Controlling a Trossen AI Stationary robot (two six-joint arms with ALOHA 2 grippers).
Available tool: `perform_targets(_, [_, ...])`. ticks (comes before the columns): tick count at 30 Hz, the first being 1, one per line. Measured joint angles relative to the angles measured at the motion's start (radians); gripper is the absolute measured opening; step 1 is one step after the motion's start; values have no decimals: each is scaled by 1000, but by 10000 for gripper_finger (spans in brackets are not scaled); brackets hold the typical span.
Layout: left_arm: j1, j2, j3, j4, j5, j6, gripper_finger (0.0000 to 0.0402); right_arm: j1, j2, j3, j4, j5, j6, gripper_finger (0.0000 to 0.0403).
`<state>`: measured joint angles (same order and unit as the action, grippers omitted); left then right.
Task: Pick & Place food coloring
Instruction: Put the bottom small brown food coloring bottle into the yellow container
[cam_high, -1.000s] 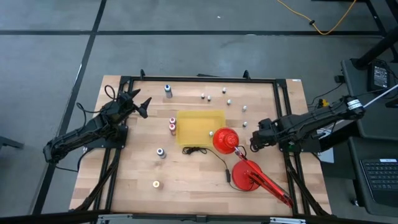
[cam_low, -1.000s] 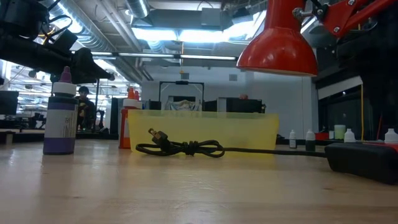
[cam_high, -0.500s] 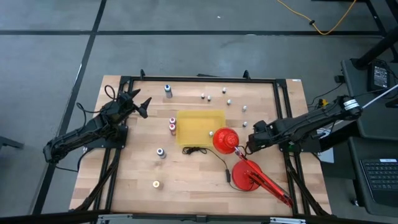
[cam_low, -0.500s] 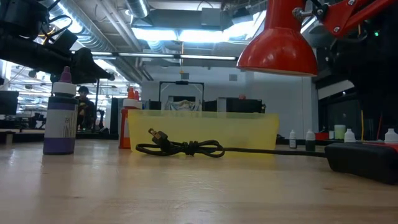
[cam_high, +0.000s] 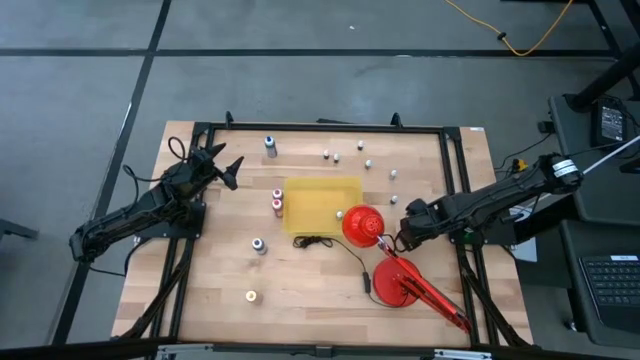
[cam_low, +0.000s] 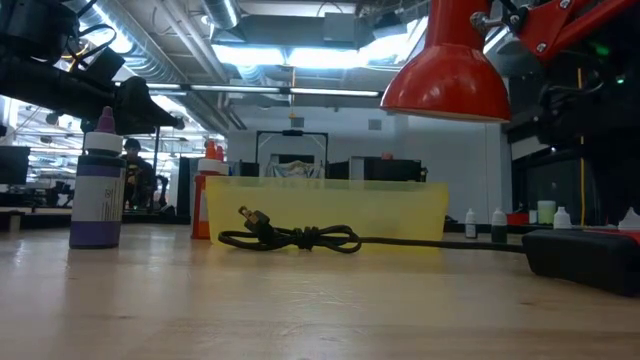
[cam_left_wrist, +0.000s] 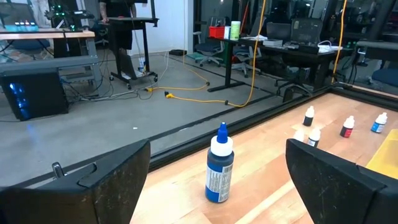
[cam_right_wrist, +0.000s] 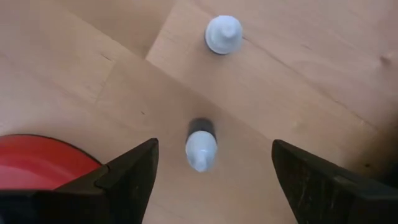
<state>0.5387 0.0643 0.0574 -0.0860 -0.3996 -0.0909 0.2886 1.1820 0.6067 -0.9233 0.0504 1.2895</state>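
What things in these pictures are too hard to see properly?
- Small bottles at the table's far side, high view: too tiny to tell cap colours.
- Red lamp, low view: cut off by the top edge.
- Inside the yellow tray, low view: hidden by its own wall.
- Bottle below the right gripper, right wrist view: seen from above, so its label is hidden.
- Left gripper, left wrist view: only its fingers show.

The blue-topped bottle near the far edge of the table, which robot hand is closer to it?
The left. The left gripper sits open a short way from the blue-topped bottle, facing it. The right gripper is across the table, beside the red lamp.
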Motion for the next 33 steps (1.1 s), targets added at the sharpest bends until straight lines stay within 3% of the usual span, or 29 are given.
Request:
perform_targets(16, [0, 0, 0, 0, 0, 0, 365, 0, 0, -27, 45, -19, -20, 312])
perform_targets(33, [0, 0, 0, 0, 0, 0, 363, 0, 52, -39, 106, -9, -148, 312])
